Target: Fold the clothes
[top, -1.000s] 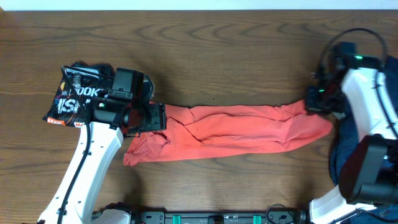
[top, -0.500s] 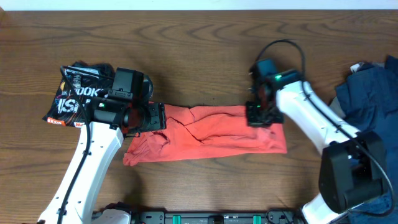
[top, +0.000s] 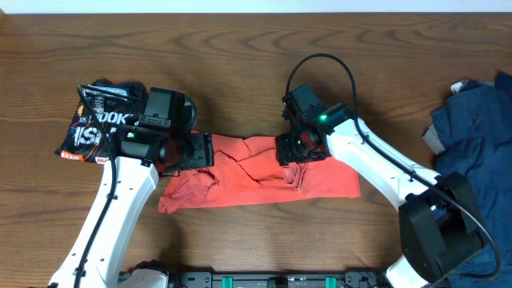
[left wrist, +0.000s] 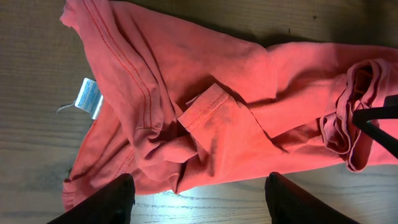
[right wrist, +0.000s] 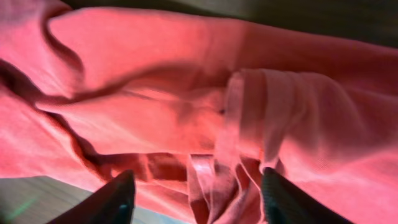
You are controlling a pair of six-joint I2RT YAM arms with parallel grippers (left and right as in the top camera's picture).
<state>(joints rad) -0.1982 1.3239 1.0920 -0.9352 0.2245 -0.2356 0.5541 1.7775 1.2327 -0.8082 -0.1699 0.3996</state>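
The coral-red shirt of the clothes lies across the middle of the table, its right end folded back over its middle. My left gripper hovers open over the shirt's left end; in the left wrist view the gripper frames bare wood just beyond the shirt. My right gripper stands open over the folded-back end. In the right wrist view the bunched hem lies loose between the spread jaws of that gripper.
A black shirt with white lettering sits crumpled at the far left behind my left arm. A navy blue shirt is heaped at the right edge. A white label sticks out of the coral shirt's collar side.
My right gripper carried the shirt's right end leftward over the middle, then opened and let it go. The left arm has not moved.
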